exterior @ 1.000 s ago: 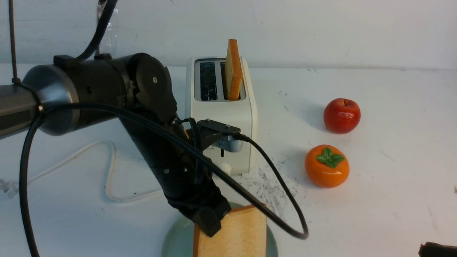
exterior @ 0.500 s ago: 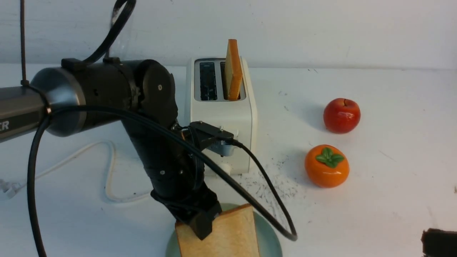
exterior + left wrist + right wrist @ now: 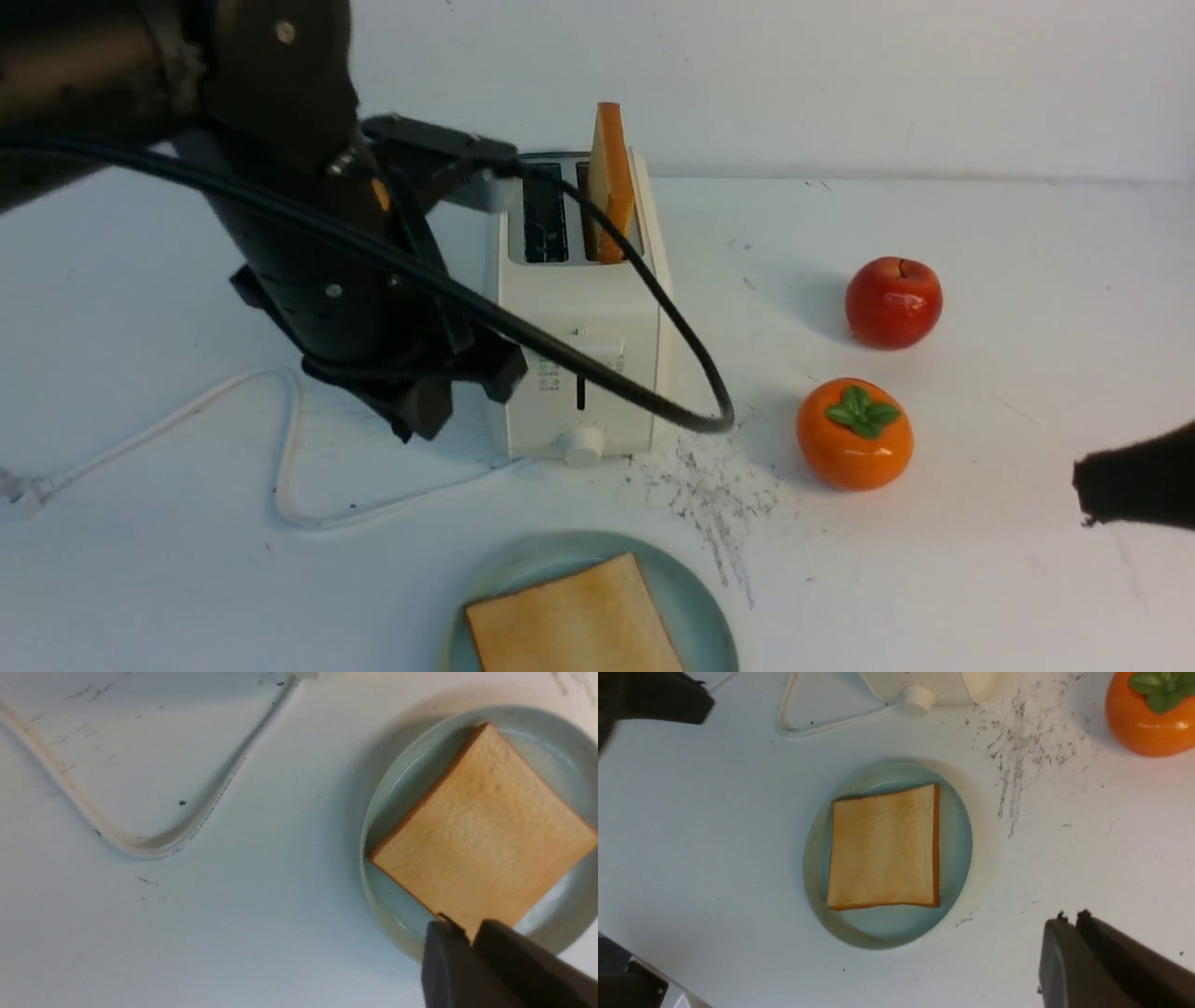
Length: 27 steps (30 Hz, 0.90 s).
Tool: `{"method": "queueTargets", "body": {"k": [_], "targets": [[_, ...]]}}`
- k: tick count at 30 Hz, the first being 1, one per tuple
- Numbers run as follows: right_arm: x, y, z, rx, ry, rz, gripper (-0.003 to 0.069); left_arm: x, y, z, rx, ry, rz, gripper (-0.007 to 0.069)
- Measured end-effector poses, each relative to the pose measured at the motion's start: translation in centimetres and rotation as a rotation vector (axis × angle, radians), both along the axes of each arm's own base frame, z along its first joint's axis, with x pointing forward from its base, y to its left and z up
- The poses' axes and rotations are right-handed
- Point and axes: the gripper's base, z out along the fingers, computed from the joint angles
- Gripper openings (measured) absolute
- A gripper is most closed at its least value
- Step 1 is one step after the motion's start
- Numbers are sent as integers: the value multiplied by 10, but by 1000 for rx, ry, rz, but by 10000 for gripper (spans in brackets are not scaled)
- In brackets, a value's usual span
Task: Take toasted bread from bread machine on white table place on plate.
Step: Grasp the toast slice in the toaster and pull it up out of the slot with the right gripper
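One toasted bread slice (image 3: 574,621) lies flat on the pale blue-green plate (image 3: 695,607) at the front of the white table (image 3: 980,579). It also shows in the left wrist view (image 3: 486,835) and in the right wrist view (image 3: 885,847). The second slice (image 3: 609,182) stands upright in the right slot of the bread machine (image 3: 579,308). My left gripper (image 3: 439,411) hangs shut and empty left of the bread machine's front, above and behind the plate (image 3: 373,891). My right gripper (image 3: 1069,917) is shut and empty, to the right of the plate (image 3: 957,858), and shows at the front view's right edge (image 3: 1134,485).
A red apple (image 3: 893,301) and an orange persimmon (image 3: 854,434) sit right of the bread machine. Its white cord (image 3: 289,448) loops over the table on the left. Dark scratch marks (image 3: 709,495) lie between the bread machine and the plate.
My left gripper let go of the toast, which now lies flat on the plate. The left arm rose and pulled back to the left. My right gripper moved up and further into view.
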Motion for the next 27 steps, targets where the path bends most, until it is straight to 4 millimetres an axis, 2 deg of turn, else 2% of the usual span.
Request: {"method": "queueTargets", "body": {"k": [2,3,5,6,7,8,9,10,12,15,18,20,21,22,24,26,27], "targets": [[13,3,1,6,13,10,33,-20,11,22,-44,-59,21,-14],[18,5,0,8,20,15,33,-23,12,24,-47,-63,23,-14],[28,12,2,8,16,40,33,-43,24,40,-83,-109,40,-14],[41,24,2,9,10,73,35,-70,39,55,-125,-160,63,-14],[44,29,3,10,6,86,36,-76,42,58,-136,-171,69,-14],[54,41,5,15,-15,102,42,-98,54,66,-182,-222,93,-14],[56,43,5,14,-18,103,44,-104,58,68,-195,-239,96,-14],[69,57,5,12,-33,109,56,-125,70,72,-252,-297,122,-14],[83,74,7,12,-69,114,78,-152,84,72,-319,-376,139,-14],[112,104,7,2,-114,122,151,-193,107,57,-417,-493,155,-14],[143,130,7,-6,-173,123,262,-227,126,32,-528,-600,184,-14],[162,141,4,-9,-207,111,335,-241,134,17,-593,-643,211,-14],[176,147,7,0,-242,97,381,-251,140,2,-632,-666,227,-14],[179,148,4,-1,-239,95,395,-253,141,0,-641,-668,232,-14],[203,157,1,11,-292,60,473,-267,149,-23,-683,-693,246,-14],[211,160,2,17,-316,46,503,-271,152,-31,-695,-699,250,-14],[223,164,-4,21,-336,24,531,-275,154,-38,-703,-695,256,-14]]}}
